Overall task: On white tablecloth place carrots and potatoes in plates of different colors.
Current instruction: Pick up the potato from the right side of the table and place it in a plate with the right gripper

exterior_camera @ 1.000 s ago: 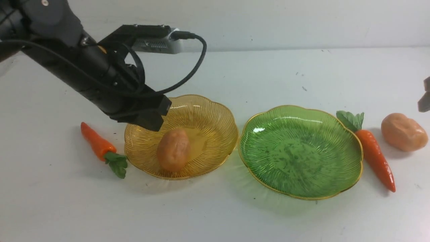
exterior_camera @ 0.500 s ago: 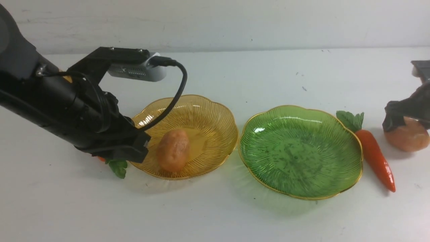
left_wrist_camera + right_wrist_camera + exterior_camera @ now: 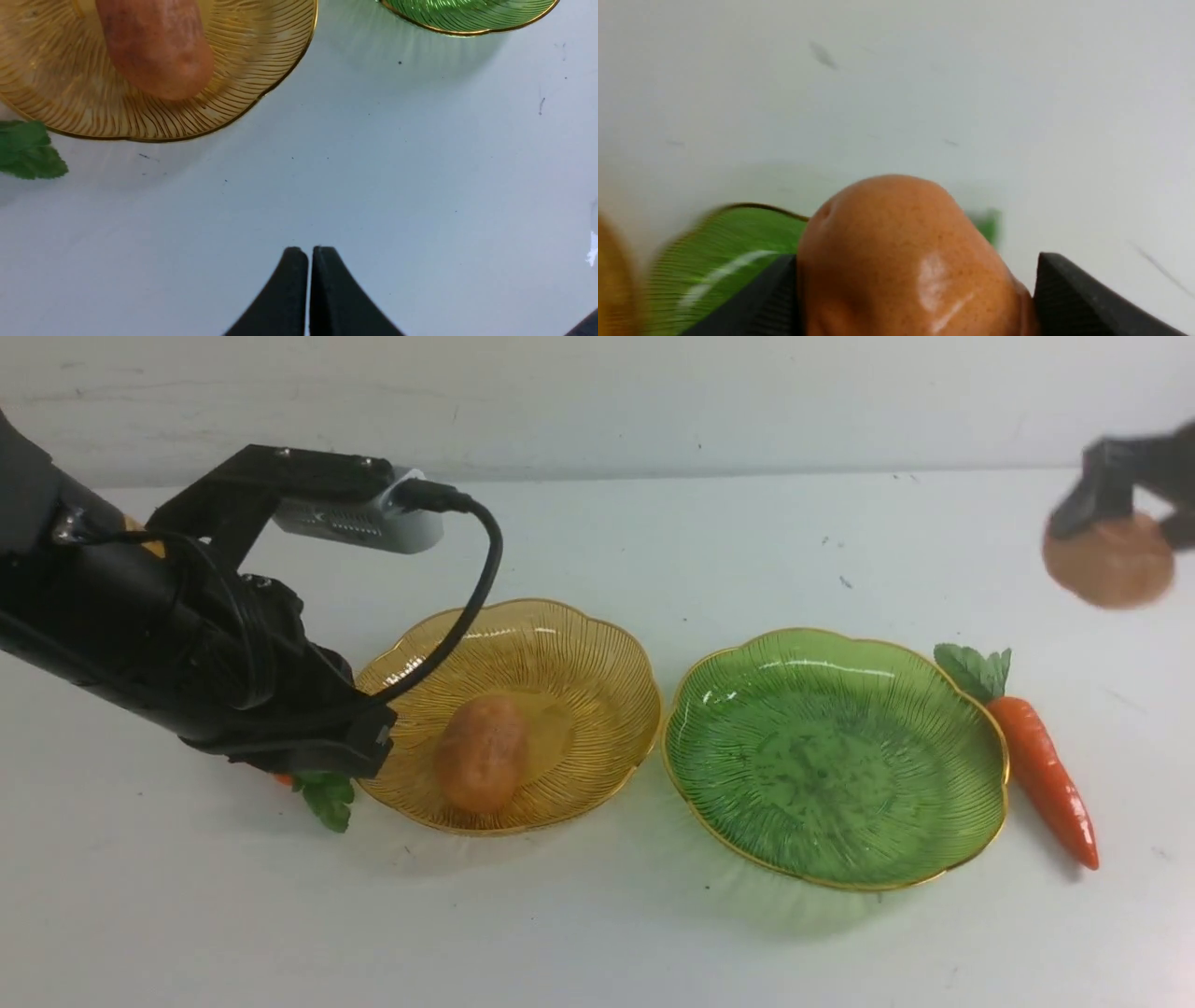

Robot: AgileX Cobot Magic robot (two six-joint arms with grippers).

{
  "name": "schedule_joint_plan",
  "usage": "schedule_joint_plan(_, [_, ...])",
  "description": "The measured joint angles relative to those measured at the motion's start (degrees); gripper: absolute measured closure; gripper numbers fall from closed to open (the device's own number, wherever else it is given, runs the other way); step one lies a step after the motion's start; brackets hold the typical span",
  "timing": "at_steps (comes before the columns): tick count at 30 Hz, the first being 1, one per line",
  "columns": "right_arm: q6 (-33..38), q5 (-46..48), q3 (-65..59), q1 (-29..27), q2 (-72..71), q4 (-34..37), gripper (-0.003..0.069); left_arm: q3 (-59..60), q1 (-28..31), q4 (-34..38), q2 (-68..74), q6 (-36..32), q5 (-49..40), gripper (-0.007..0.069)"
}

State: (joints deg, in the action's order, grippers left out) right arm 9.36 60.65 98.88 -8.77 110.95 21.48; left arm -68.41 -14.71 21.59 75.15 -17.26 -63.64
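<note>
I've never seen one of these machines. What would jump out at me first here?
Probably the right pincer at the far right, holding a tan potato in the air above the white tablecloth. Then the two gold-rimmed plates side by side in the middle: the amber plate with a second potato lying in it, and the green plate, empty.

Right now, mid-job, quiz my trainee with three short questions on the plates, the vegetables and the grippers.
1. True or false: the green plate holds a carrot.
2. Which arm's gripper holds a potato off the table? A left, B right, C neither.
3. Fill in: the resting potato lies in the ___ plate.
Key: 1 false, the long carrot lies beside it on the white tablecloth. 2 B, the right gripper is spread wide around the held potato. 3 amber, the amber plate.
</note>
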Motion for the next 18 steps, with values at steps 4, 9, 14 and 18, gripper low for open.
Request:
schedule_joint_plan(4, [5.7,-0.3,2.5,7.6,-3.1,13.4,0.0085,0.0,0.0,-2.6,-0.5,1.7,1.0,0.0628])
schedule_joint_plan(9, [8.8,-7.6,2.7,25.4,0.1,17.0,0.0085,0.0,0.0,-9.9,-0.7,7.3,1.1,0.0628])
schedule_joint_plan(14, [7.8,-18.0,2.8,36.6,9.2,14.3,0.0085,0.0,0.0,-13.6,-0.7,10.2,-0.4,0.0628])
schedule_joint_plan(18, [7.2,-19.2,5.4,38.8,15.7,14.2,0.0085,0.0,0.0,-14.4,-0.7,10.7,-0.5,0.0628])
